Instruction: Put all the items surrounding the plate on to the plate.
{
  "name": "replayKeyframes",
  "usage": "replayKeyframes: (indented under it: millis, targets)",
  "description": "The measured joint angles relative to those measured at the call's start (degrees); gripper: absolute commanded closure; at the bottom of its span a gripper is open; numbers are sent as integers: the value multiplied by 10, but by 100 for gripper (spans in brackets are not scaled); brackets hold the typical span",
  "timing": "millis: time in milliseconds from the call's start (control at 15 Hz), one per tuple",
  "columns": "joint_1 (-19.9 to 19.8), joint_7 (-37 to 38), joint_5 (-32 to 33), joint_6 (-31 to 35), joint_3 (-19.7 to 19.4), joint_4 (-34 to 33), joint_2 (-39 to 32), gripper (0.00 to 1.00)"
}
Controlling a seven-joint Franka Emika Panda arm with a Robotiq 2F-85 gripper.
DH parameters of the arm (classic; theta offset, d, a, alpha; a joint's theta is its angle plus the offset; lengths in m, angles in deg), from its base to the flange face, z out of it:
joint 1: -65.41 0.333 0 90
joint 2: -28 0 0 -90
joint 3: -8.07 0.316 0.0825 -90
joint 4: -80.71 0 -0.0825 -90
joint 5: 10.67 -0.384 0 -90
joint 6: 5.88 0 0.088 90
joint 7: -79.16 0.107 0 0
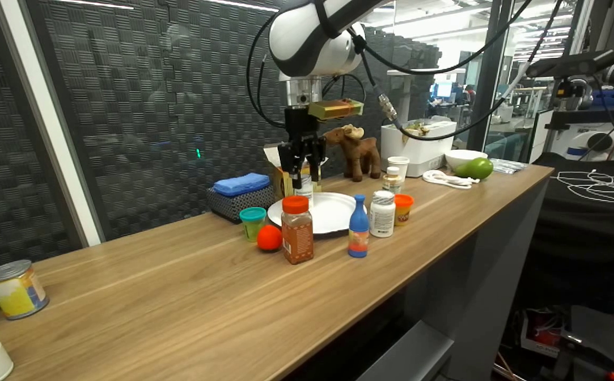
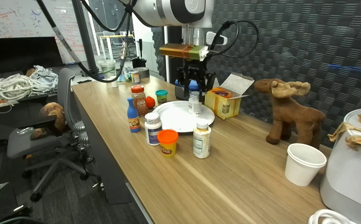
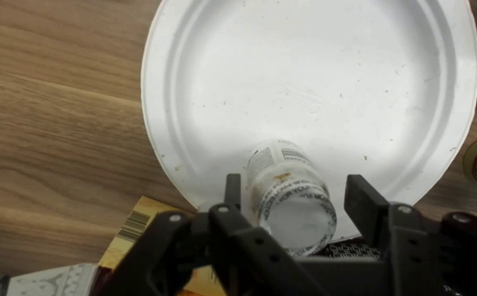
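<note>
The claw [image 3: 293,187], jaws apart, is straddling the white bottle [image 2: 195,105], perhaps risking toppling it by lifting off-centre.

White arm [image 2: 171,12], black gripper [image 3: 293,194], black cables [image 1: 428,138]

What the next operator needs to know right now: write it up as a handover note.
Tool: open, straddling a white bottle.
Done: that bottle stands upright on the white plate.
Left, on the table around the plate: red-capped spice jar, red ball, blue bottle, teal-lidded Play-Doh tub, orange-lidded Play-Doh tub, dark-labelled white bottle, yellow-stained white bottle.
First, probably best to raise the tool straight up.
</note>
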Motion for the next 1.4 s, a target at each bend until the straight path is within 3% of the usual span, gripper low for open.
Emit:
replayKeyframes:
  millis: [467, 933, 1400]
  targets:
    - [-21, 18, -3, -47, -15, 19, 69, 0]
    - [-49, 67, -9, -72, -50, 149, 203, 0]
    - [-64, 79, -11, -22, -66, 245, 233, 0]
